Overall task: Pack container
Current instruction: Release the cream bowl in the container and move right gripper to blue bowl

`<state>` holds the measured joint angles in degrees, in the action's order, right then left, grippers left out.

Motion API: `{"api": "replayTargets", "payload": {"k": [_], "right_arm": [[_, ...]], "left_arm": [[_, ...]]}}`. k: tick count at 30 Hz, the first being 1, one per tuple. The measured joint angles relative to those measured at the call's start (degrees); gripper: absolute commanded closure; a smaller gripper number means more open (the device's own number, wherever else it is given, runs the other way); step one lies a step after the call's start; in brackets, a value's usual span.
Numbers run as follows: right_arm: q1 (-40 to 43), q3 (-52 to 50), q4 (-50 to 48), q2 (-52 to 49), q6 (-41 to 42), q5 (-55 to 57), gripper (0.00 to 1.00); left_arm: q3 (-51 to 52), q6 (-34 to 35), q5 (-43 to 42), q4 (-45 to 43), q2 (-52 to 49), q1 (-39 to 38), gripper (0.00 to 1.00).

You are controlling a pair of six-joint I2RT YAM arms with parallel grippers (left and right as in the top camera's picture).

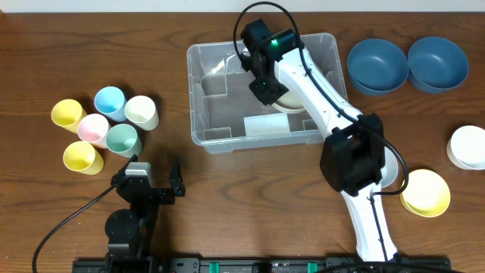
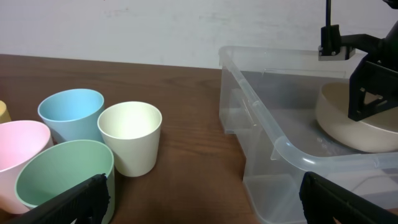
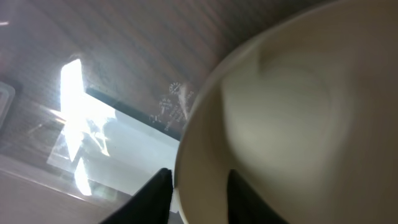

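Observation:
The clear plastic container (image 1: 220, 121) sits at the table's middle, with a white label (image 1: 265, 127) on its base; it also shows in the left wrist view (image 2: 261, 124). My right gripper (image 1: 267, 85) is inside the container, opening at the rim of a cream bowl (image 1: 289, 103), which fills the right wrist view (image 3: 292, 118) and shows in the left wrist view (image 2: 348, 121). My left gripper (image 1: 155, 176) is open and empty near the front edge, facing the cups.
Several pastel cups (image 1: 110, 121) stand left of the container. Two blue bowls (image 1: 409, 64) sit at the back right. A white bowl (image 1: 468, 146) and a yellow bowl (image 1: 426, 192) sit at the right.

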<state>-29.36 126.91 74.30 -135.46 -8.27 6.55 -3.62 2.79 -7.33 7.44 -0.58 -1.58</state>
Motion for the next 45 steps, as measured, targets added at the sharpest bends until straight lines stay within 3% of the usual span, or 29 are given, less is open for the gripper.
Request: {"api": "replayTargets", "payload": {"k": [10,16,22,29,37,45], "right_arm": [[1.36,0.00,0.92,4.13,-0.39,0.28,0.56],[4.15,0.00,1.05,12.55,1.64,0.37,0.51],[12.44,0.35,1.49,21.33,9.29,0.39,0.52],[26.99,-2.10,2.93,20.00,23.23,-0.26,0.54],[36.44,-15.89,-8.39,17.42,34.60,-3.91,0.59],[38.18,-28.87,-23.65,17.29,40.76,-5.95,0.63]], "left_arm": [[0.00,0.00,0.00,0.00,0.00,0.00,0.02],[0.00,-0.02,0.00,0.00,0.00,0.00,0.02],[0.00,0.00,0.00,0.00,0.00,0.00,0.02],[0.00,0.00,0.00,0.00,0.00,0.00,0.02],[0.00,-0.02,0.00,0.00,0.00,0.00,0.02],[0.00,-0.02,0.00,0.00,0.00,0.00,0.02]]}}
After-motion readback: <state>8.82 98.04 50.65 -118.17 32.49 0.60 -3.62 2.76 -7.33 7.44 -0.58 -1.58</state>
